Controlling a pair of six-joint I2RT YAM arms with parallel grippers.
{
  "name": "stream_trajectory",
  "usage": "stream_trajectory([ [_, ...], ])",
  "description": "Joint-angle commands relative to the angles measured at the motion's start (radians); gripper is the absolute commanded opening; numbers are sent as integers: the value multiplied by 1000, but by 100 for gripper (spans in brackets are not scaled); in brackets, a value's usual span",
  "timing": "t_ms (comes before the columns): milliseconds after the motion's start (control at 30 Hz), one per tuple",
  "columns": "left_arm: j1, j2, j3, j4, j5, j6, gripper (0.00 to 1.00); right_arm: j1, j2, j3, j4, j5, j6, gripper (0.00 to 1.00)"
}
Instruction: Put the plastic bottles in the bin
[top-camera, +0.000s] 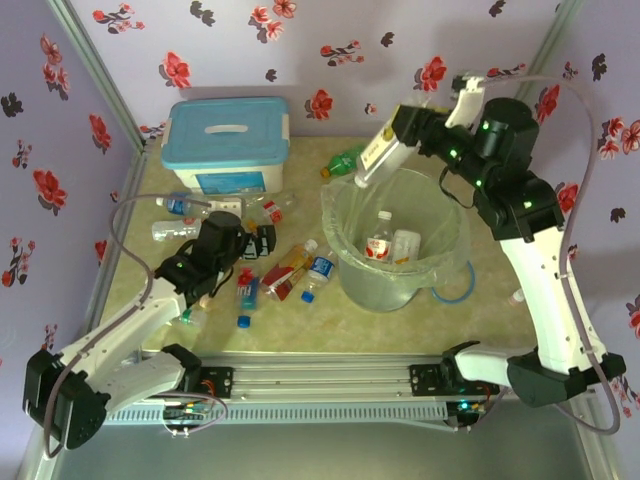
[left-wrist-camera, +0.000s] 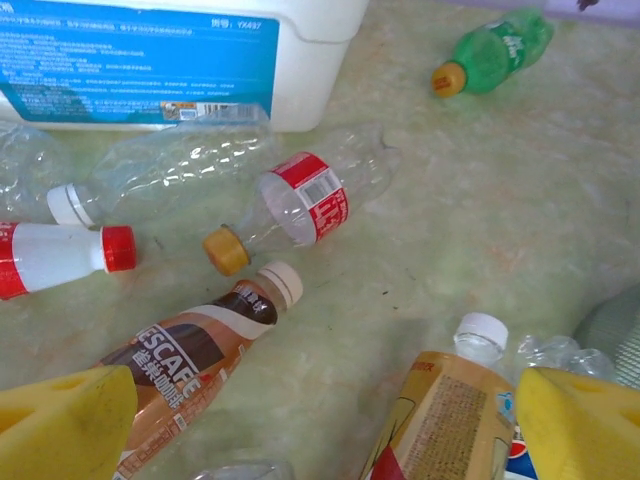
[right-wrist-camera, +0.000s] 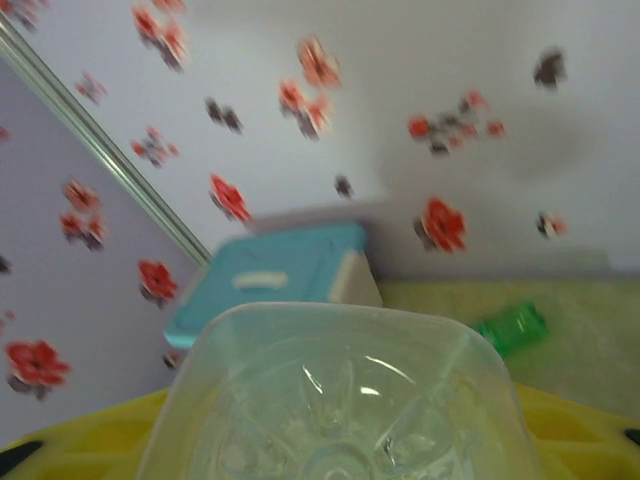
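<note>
My right gripper (top-camera: 398, 135) is shut on a clear plastic bottle (top-camera: 374, 157) with a pale label, held tilted over the far left rim of the bin (top-camera: 440, 262). The right wrist view looks along that bottle's ribbed base (right-wrist-camera: 340, 400), which sits between the yellow fingers (right-wrist-camera: 90, 435). Two bottles (top-camera: 378, 241) lie inside the bin. My left gripper (left-wrist-camera: 320, 440) hangs open over the table. A brown coffee bottle (left-wrist-camera: 180, 365) and a yellow-labelled bottle (left-wrist-camera: 450, 420) lie between its pads. Beyond them lie a red-labelled clear bottle (left-wrist-camera: 300, 200) and a green bottle (left-wrist-camera: 495, 50).
A white box with a light-blue lid (top-camera: 225, 140) stands at the back left, with more bottles (top-camera: 185, 205) lying in front of it. A blue-capped bottle lies near the front edge. Flowered walls close in the left, back and right sides.
</note>
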Motion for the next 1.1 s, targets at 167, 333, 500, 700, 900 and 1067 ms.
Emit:
stream_trajectory([
  [167,12,70,2,75,-46,-33,97,-5,-76,-123,-160,106,-71,56],
  [333,14,90,2,91,-46,-38,97,-7,-114,-263,-174,109,-33,56],
  [500,18,93,5,85,-46,-34,97,-7,-127,-373,-168,94,6,55],
  [700,22,112,11,85,-46,-29,97,-8,-126,-489,-124,52,87,56],
  [900,25,121,7,94,-44,-31,97,-10,-97,-552,-131,35,121,58],
  [1067,30,117,5,89,-46,-25,97,-10,-113,-610,-99,32,142,66],
])
